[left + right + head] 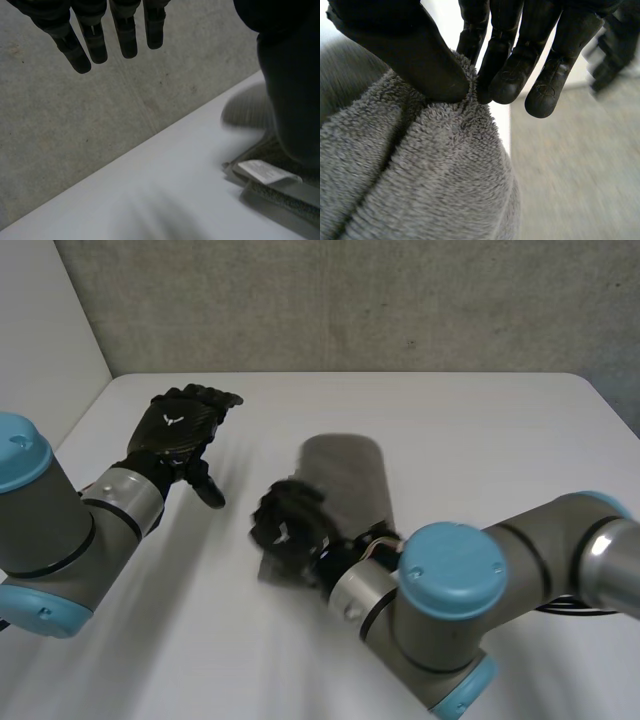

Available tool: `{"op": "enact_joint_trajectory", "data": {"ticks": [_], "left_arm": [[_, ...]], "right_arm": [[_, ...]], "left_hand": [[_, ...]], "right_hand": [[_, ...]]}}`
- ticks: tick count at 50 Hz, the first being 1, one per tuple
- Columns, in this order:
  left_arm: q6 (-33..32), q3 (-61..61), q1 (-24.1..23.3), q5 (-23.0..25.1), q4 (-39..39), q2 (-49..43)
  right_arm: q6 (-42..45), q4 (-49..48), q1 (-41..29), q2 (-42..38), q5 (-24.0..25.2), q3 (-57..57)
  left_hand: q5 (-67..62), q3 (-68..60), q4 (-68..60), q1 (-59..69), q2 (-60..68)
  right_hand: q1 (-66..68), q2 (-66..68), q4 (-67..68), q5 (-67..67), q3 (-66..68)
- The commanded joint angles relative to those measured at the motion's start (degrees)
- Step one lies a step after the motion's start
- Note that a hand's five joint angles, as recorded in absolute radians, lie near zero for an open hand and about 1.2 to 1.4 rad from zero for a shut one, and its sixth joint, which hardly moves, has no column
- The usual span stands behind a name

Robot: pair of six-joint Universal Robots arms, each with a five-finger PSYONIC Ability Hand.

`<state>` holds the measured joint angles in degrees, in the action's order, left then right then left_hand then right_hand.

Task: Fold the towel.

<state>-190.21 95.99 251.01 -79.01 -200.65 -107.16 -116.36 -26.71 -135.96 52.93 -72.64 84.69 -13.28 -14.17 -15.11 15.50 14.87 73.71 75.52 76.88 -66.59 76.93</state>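
Broadly, open white tabletop (470,420) stretched from twelve to three o'clock. The grey towel (345,480) sat centrally, its near end pinched by the fingers (510,75) of the right hand (288,528). At ten o'clock the left hand (180,430) hovered apart, fingers straight.

A white table (450,420) with rounded far corners fills the lower and middle frame. Across the top runs a grey wall (350,300) of mottled, speckled concrete. A plain white panel (40,330) stands at the upper left. The light is soft and even.
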Motion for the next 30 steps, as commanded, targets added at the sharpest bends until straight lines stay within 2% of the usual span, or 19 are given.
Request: {"op": "enact_joint_trajectory", "data": {"ticks": [1,2,3,4,5,6,9,11,12,14,17,19,23,25,28,30], "left_arm": [[2.6,0.0,-0.2,0.1,-0.1,0.8],[2.6,-0.1,-0.3,0.1,-0.1,0.7],[2.6,-0.2,-0.5,0.1,-0.1,0.7],[2.6,-0.2,-0.5,0.1,-0.1,0.7],[2.7,-0.3,-0.6,0.1,-0.2,0.7],[2.7,-0.4,-0.7,0.1,-0.4,0.6],[2.7,-0.7,-0.8,0.1,-0.4,0.6],[3.0,-1.4,-1.0,-0.1,-0.4,0.1],[3.0,-1.4,-1.0,-0.1,-0.4,0.1],[4.8,-2.0,-2.2,-0.1,-0.4,-0.3],[6.4,-2.6,-2.9,-0.2,-0.4,-0.9],[10.5,-4.0,-4.3,-0.8,-0.2,-2.4],[14.4,-5.8,-6.4,-2.2,0.3,-4.4],[16.6,-7.4,-8.9,-4.1,1.0,-7.1],[17.0,-8.1,-10.4,-5.5,1.8,-8.7],[16.9,-10.0,-12.9,-8.0,4.3,-12.3]], "right_arm": [[-0.7,3.0,-0.4,-2.9,6.1,-2.2],[-2.0,3.3,-0.3,-2.9,5.3,-2.2],[-4.5,3.3,0.0,-2.9,4.0,-2.1],[-4.5,3.3,0.0,-2.9,4.0,-2.1],[-8.0,3.3,0.1,-2.3,2.5,-1.7],[-12.4,3.4,0.2,-1.6,0.8,-1.6],[-17.1,3.5,0.9,0.1,-0.9,-1.5],[-27.0,3.6,4.6,4.4,-3.6,-0.1],[-27.1,3.6,4.6,4.4,-3.7,-0.1],[-36.7,3.5,7.8,7.8,-4.6,1.9],[-41.4,3.7,9.0,9.0,-4.8,2.4],[-49.1,5.6,12.1,10.3,-4.9,2.9],[-54.0,9.8,15.2,10.2,-4.5,2.0],[-56.4,13.8,17.2,9.4,-4.3,-0.2],[-57.1,15.4,17.5,8.4,-4.2,-1.6],[-57.2,17.7,17.5,4.2,-4.1,-4.1]], "left_hand": [[11.2,2.1,3.0,-3.4,-2.8],[11.2,2.1,3.0,-3.4,-2.8],[11.2,2.1,3.0,-3.4,-2.8],[11.2,2.1,3.0,-3.4,-2.8],[11.2,2.1,3.0,-3.4,-2.8],[11.2,2.1,3.0,-3.4,-2.8],[11.2,2.1,3.0,-3.4,-2.8],[11.1,1.9,2.9,-3.3,-2.6],[11.1,1.9,2.9,-3.3,-2.6],[10.9,1.8,2.7,-3.1,-2.5],[10.9,1.8,2.7,-3.1,-2.5],[10.7,1.6,2.5,-2.9,-2.3],[10.7,1.6,2.5,-2.9,-2.3],[10.7,1.6,2.5,-2.9,-2.3],[10.7,1.6,2.5,-2.9,-2.3],[10.7,1.6,2.5,-2.9,-2.3]], "right_hand": [[6.3,4.5,3.1,-3.4,3.1],[-3.0,-4.8,-6.1,5.9,-6.2],[-29.5,-31.4,-32.7,32.4,-32.8],[-29.8,-31.6,-33.0,32.7,-33.0],[-50.3,-52.1,-53.5,53.2,-53.5],[-58.7,-60.5,-61.8,61.5,-61.9],[-62.8,-64.6,-66.0,65.7,-66.0],[-63.7,-65.5,-66.9,66.6,-66.9],[-63.7,-65.5,-66.9,66.6,-66.9],[-63.7,-65.5,-66.9,66.6,-66.9],[-63.7,-65.5,-66.9,66.6,-66.9],[-63.7,-65.5,-66.9,66.6,-66.9],[-63.7,-65.5,-66.9,66.6,-66.9],[-63.7,-65.5,-66.9,66.6,-66.9],[-63.7,-65.5,-66.9,66.6,-66.9],[-63.7,-65.5,-66.9,66.6,-66.9]]}}
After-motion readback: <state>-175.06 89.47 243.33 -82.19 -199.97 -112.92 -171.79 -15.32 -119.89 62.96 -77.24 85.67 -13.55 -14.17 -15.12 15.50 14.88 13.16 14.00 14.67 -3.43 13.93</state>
